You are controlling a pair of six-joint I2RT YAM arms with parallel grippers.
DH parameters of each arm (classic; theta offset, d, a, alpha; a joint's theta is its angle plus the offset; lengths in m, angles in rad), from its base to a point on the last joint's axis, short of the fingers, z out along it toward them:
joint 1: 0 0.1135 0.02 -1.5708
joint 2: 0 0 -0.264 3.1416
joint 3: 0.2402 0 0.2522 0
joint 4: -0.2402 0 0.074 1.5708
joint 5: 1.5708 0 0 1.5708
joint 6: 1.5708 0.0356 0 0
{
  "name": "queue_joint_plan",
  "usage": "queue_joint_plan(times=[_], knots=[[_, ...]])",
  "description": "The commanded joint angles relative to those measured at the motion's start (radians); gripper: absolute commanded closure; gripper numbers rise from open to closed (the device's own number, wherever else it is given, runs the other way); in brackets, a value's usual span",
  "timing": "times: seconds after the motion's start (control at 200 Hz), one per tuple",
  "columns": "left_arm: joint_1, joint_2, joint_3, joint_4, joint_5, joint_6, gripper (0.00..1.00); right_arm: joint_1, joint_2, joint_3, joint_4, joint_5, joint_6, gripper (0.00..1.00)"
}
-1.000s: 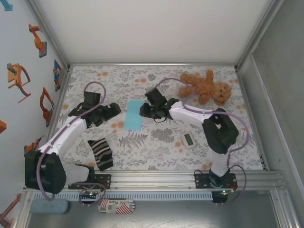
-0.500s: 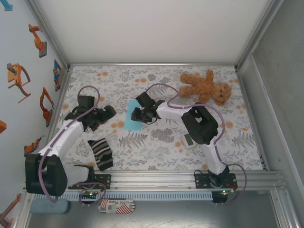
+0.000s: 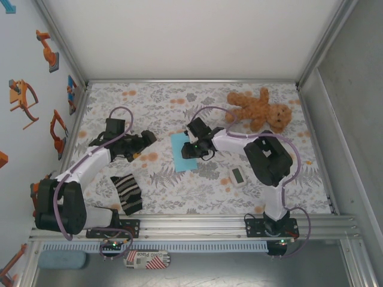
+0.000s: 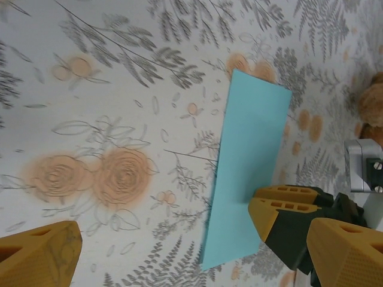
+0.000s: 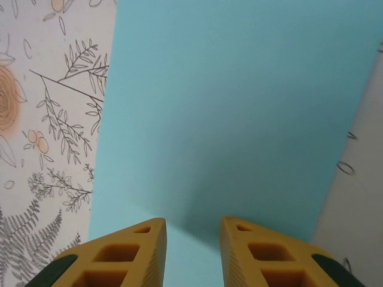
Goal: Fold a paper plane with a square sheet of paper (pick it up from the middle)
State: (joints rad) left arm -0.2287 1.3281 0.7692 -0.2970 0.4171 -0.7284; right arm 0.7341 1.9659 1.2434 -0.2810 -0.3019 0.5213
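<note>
Top external view first: at the left of the floral-patterned table, your left gripper hangs over bare tablecloth with its yellow fingers spread wide and nothing between them. It points toward the paper and stands apart from it. Nearer the arm bases, a black-and-cream striped cloth lies crumpled on the table, well clear of both grippers.

Moving right, the thin light-blue sheet of paper lies flat near the middle of the table. From above it looks like a tall, narrow rectangle. From the left wrist you see it as a slim blue strip running away from the camera, with one yellow finger of the other arm touching it near its right edge.

Your right gripper is down over the paper's middle. From the right wrist, its two yellow fingertips sit close together over the blue surface, with a narrow gap showing flat paper between them. No paper is pinched.

Further right, a small white rectangular gadget lies near the right arm, and a brown teddy bear lies at the far right.
</note>
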Motion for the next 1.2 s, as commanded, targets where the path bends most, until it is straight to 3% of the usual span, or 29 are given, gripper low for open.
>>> queue_joint_plan(times=[0.0,0.155,0.26,0.391,0.731,0.826,1.192], knots=[[-0.038,0.009,-0.042,0.081,0.080,-0.068,0.03,0.003,-0.122,-0.062,0.121,0.006,0.135,0.70],[-0.091,0.016,-0.110,0.179,0.106,-0.158,0.02,0.001,-0.151,-0.157,0.243,0.101,0.365,0.72],[-0.115,0.021,-0.142,0.229,0.121,-0.211,0.00,0.002,-0.140,-0.180,0.234,0.115,0.400,0.74],[-0.156,0.039,-0.162,0.273,0.126,-0.249,0.05,0.002,-0.115,-0.184,0.225,0.116,0.408,0.75],[-0.228,0.161,-0.121,0.317,0.140,-0.269,0.31,-0.002,-0.046,-0.198,0.207,0.115,0.425,0.75],[-0.245,0.194,-0.101,0.323,0.149,-0.268,0.43,-0.006,-0.042,-0.211,0.206,0.109,0.428,0.75],[-0.280,0.250,-0.055,0.262,0.102,-0.232,0.57,-0.012,-0.046,-0.231,0.213,0.092,0.450,0.77]])
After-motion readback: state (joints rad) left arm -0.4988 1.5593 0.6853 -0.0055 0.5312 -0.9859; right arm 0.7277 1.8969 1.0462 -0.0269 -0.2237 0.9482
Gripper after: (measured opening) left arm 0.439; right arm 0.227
